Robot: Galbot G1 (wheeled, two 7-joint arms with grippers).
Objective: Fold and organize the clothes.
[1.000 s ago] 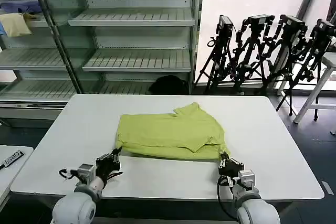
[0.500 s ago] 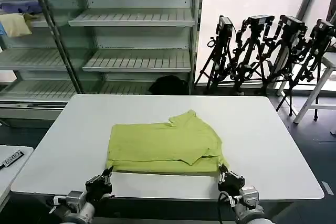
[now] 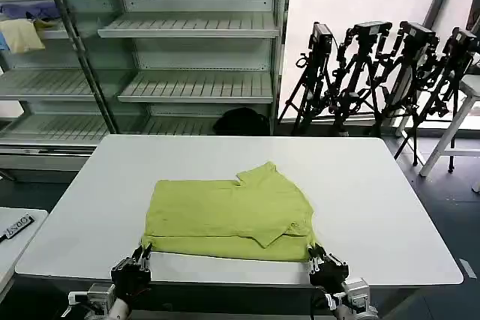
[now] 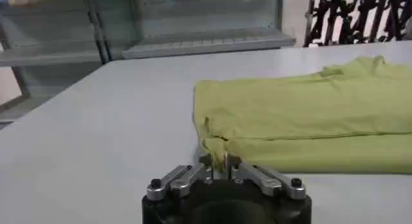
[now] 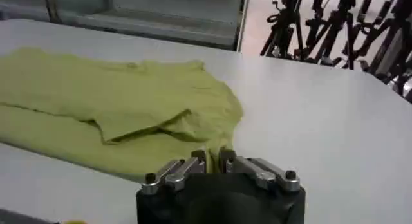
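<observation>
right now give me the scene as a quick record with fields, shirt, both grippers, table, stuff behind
shirt: lime yellow-green shirt, folded flat, lying near the table's front edge
left gripper: left gripper at the shirt's near left corner, fingers shut on the fabric
right gripper: right gripper at the shirt's near right corner, fingers shut on the fabric
table: white table
behind: metal shelves with a pale yellow cloth on the left; black tripods on the right
</observation>
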